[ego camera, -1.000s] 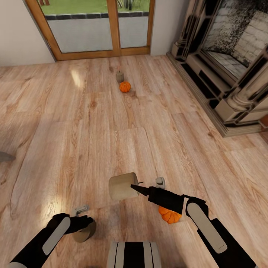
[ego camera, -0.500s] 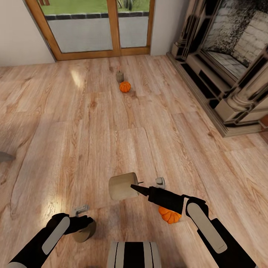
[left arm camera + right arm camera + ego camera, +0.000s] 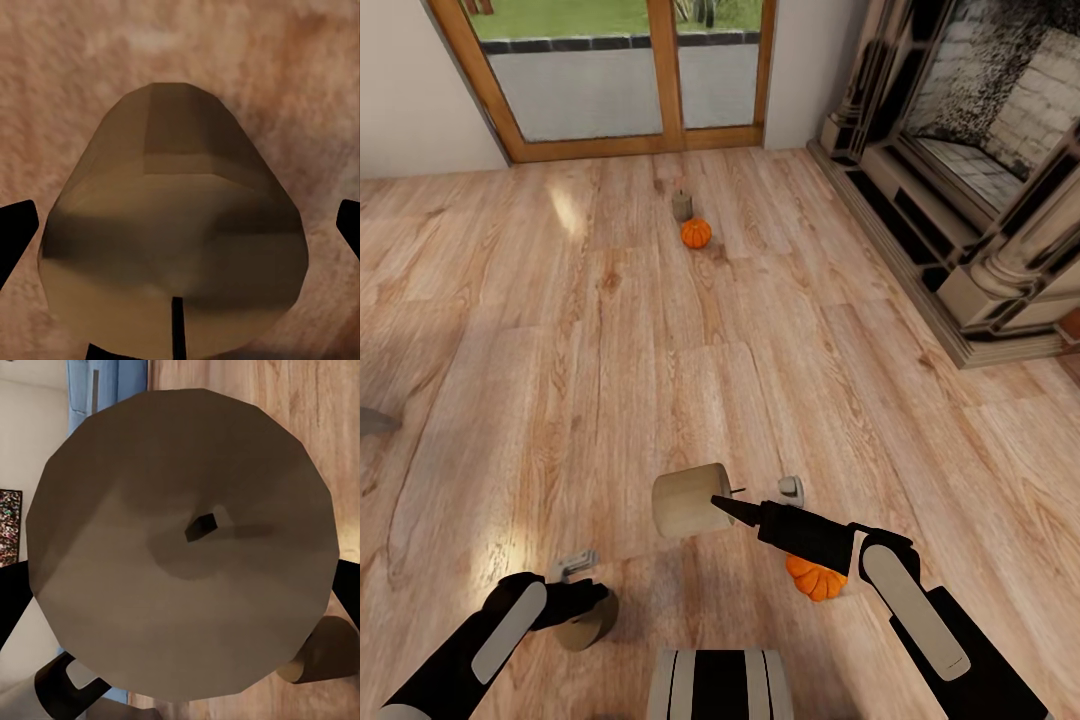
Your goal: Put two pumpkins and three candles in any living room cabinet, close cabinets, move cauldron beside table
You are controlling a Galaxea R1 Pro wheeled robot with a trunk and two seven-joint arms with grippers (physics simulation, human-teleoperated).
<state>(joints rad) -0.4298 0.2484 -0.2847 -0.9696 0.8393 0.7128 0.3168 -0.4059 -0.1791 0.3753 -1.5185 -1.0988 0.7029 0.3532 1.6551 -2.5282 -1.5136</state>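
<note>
Pale oak floorboards (image 3: 610, 330) run from the robot to a wood-framed glass door (image 3: 615, 70), with an ornate dark fireplace surround (image 3: 960, 200) off to the door's right. Nothing has shifted over the last second: both arms and every object sit exactly where they were, so the robot appears paused mid-carry.

The right gripper (image 3: 745, 505) is clamped on a fat beige candle (image 3: 690, 498), held sideways above the floor with its wick end facing the gripper; the right wrist view shows that round end (image 3: 180, 547) between the dark fingers. Just below that arm, on the robot's side of the room, far from the door, an orange pumpkin (image 3: 815, 578) lies on the floor.

The left gripper (image 3: 585, 595) hangs low over a second candle (image 3: 588, 628). In the left wrist view this candle (image 3: 172, 247) sits between the fingertips (image 3: 15, 232), which stand apart at either edge; I cannot tell whether they grip it.

Near the door, a third candle (image 3: 681, 205) and the other pumpkin (image 3: 696, 233) rest side by side, touching or nearly so. With no cabinet before the robot, the storing seems barely begun.
</note>
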